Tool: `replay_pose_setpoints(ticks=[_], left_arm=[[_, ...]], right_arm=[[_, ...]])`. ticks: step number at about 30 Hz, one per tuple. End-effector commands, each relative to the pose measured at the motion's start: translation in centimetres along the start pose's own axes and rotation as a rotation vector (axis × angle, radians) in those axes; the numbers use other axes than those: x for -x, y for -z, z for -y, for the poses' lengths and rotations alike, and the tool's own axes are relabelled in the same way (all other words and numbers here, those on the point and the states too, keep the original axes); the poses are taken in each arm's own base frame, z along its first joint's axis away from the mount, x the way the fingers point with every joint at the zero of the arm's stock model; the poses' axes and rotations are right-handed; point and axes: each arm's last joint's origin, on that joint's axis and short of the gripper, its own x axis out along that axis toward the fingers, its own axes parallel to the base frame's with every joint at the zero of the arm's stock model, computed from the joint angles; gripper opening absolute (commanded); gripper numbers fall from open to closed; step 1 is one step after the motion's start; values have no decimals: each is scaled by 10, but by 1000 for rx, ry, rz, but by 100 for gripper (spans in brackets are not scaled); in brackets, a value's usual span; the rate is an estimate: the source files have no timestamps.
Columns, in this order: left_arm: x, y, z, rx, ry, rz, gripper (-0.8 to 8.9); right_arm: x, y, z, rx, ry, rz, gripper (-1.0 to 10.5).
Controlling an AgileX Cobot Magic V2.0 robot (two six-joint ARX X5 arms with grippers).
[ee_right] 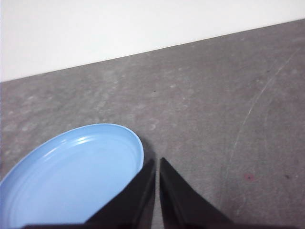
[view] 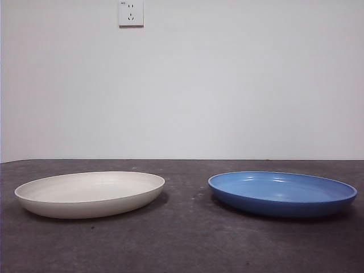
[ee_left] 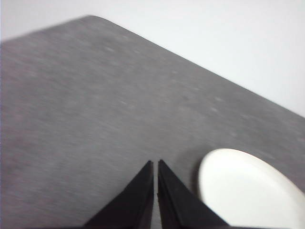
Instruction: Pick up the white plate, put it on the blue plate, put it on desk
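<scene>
Nothing is done yet: white plate [view: 89, 194] and blue plate [view: 282, 192] lie apart on the desk [view: 182, 244], both pincers closed and empty, left pincer [ee_left: 156, 164], right pincer [ee_right: 157, 162]

cream white plate [view: 90, 194] and glossy blue plate [view: 282, 193] lie apart on desk [view: 182, 244].

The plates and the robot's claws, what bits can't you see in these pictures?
- White plate: left wrist view cuts it at the edge, and is blurred.
- Blue plate: right wrist view cuts it off; the right gripper covers some rim.
- Left gripper and right gripper: absent from the front view.
- Wall socket: marking too small.
</scene>
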Motion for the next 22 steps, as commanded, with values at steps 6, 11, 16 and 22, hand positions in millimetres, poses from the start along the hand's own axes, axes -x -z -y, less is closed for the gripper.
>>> replay_pose_setpoints(ticks=[6, 11, 16, 22], left_arm=[[5, -4, 5, 112, 59, -80, 14], [17, -25, 15, 100, 71, -69, 14], [29, -52, 28, 47, 103, -77, 14], [33, -84, 45, -54, 161, -182, 14]], right_arm=[[11, -29, -10, -68, -23, 73, 8], [23, -57, -20, -55, -22, 94, 8], [31, -84, -29, -16, -11, 57, 8], [35, -119, -41, 44, -36, -68, 8]])
